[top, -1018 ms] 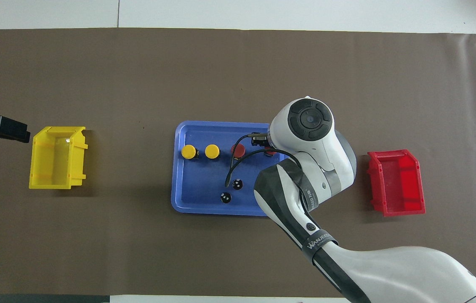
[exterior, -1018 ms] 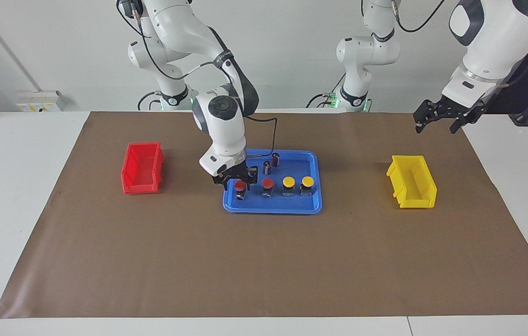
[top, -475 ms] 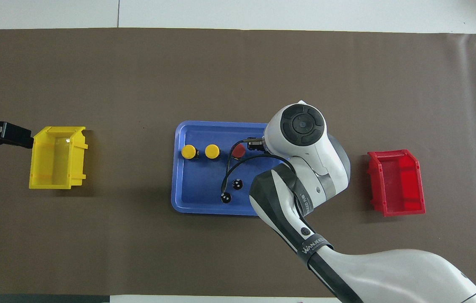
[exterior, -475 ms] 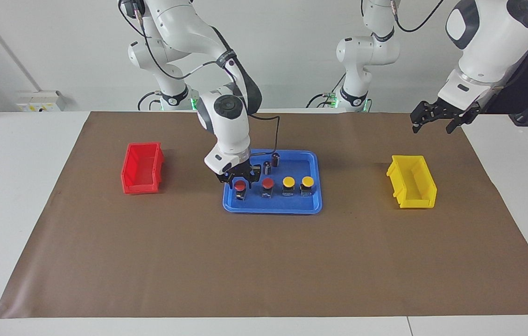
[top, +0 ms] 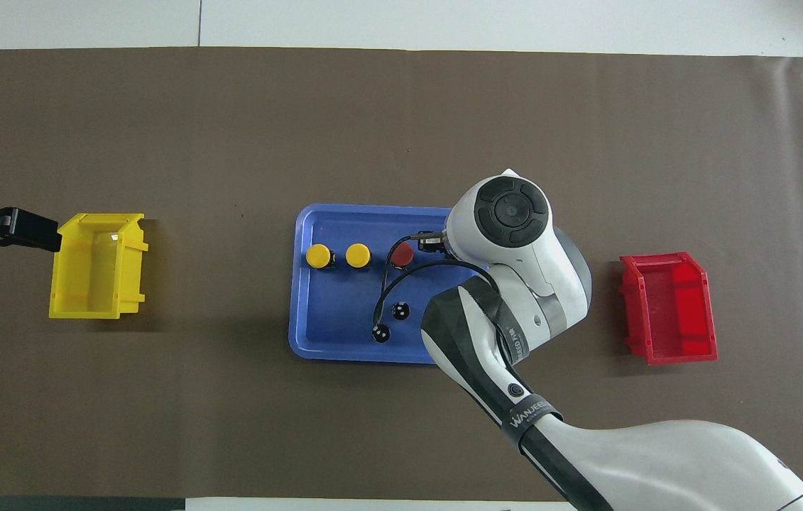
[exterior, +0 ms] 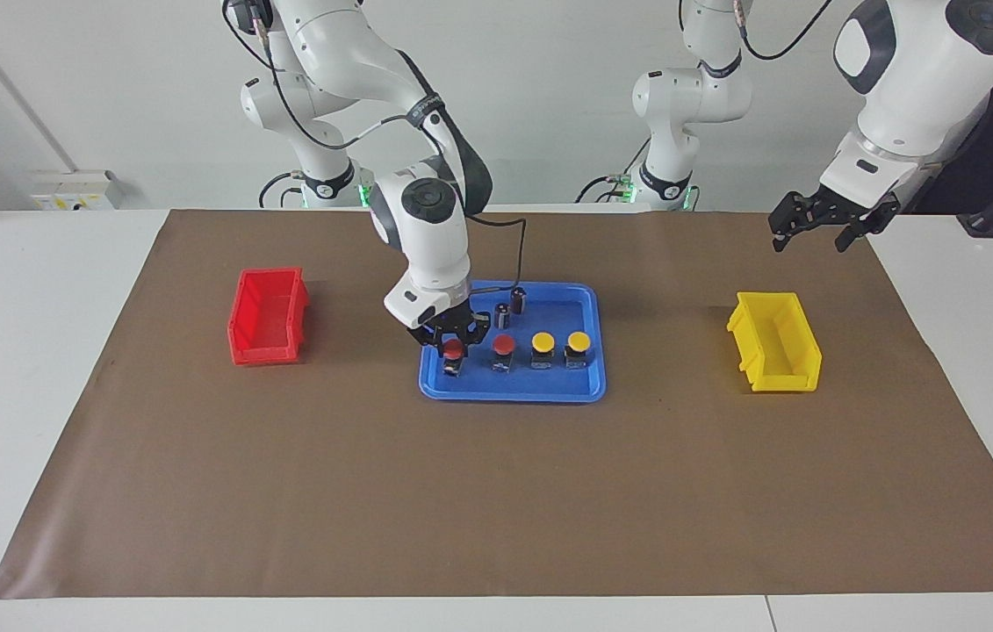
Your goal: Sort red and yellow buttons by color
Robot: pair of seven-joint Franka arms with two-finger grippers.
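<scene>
Four buttons stand in a row in the blue tray [exterior: 588, 386]: two red buttons [exterior: 453, 349] [exterior: 503, 344] and two yellow buttons [exterior: 543, 341] [exterior: 579, 341]. My right gripper [exterior: 453, 337] is low over the red button at the row's end toward the red bin, closed on its cap. In the overhead view the right wrist hides that button. The other red button [top: 402, 255] and both yellow buttons [top: 318, 256] [top: 358, 255] show there. My left gripper [exterior: 815, 225] is open and empty in the air by the yellow bin [exterior: 775, 354].
A red bin [exterior: 266, 317] stands on the brown mat at the right arm's end, the yellow bin [top: 96, 266] at the left arm's end. Two small dark cylinders [exterior: 502, 314] [exterior: 518, 300] stand in the tray, nearer to the robots than the buttons.
My right gripper has come down and shifted slightly, so its fingers now sit around the end red button. My left gripper has drifted a little toward the yellow bin.
</scene>
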